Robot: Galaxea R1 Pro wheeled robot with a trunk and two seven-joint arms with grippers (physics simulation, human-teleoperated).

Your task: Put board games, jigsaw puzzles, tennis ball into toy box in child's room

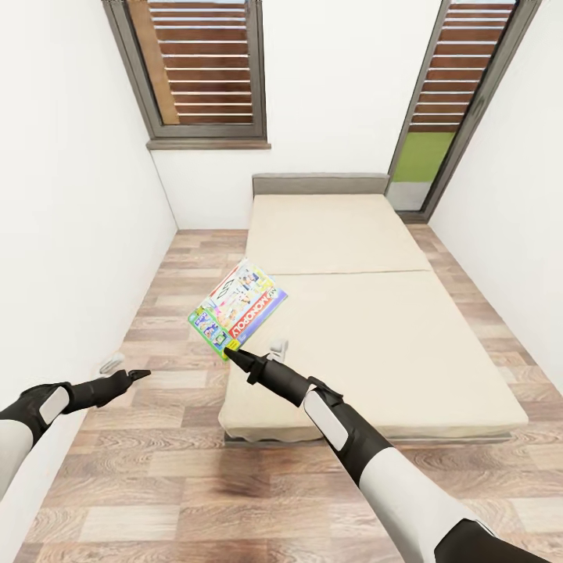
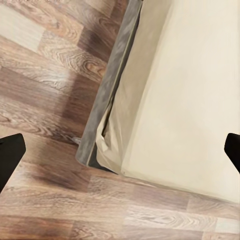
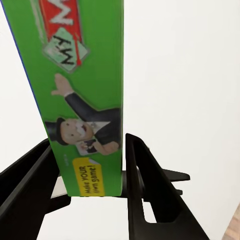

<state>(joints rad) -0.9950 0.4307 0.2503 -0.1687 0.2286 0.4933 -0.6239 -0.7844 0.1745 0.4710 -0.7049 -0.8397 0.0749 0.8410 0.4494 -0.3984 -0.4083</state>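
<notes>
Right gripper [image 1: 229, 353] clamped on a corner of the Monopoly board game [image 1: 238, 307], box lifted clear of the bed [image 1: 367, 313] and tilted, its printed face turned up toward the head camera, reaching up and away from the fingertips. In the right wrist view, green box edge [image 3: 82, 100] pinched between the two black fingers [image 3: 142, 185], top-hatted cartoon man and "make YOUR own game!" label just above the grip, white wall behind. Just below and beyond the right gripper, the near left corner of the cream mattress. Left gripper [image 1: 131, 376] spread wide and holding nothing, high above the wood-plank floor [image 1: 156, 469], well apart from the box; its dark fingertips [image 2: 10, 155] at either edge of the left wrist view, with the bed's grey frame corner [image 2: 95, 145] between and beyond them.
</notes>
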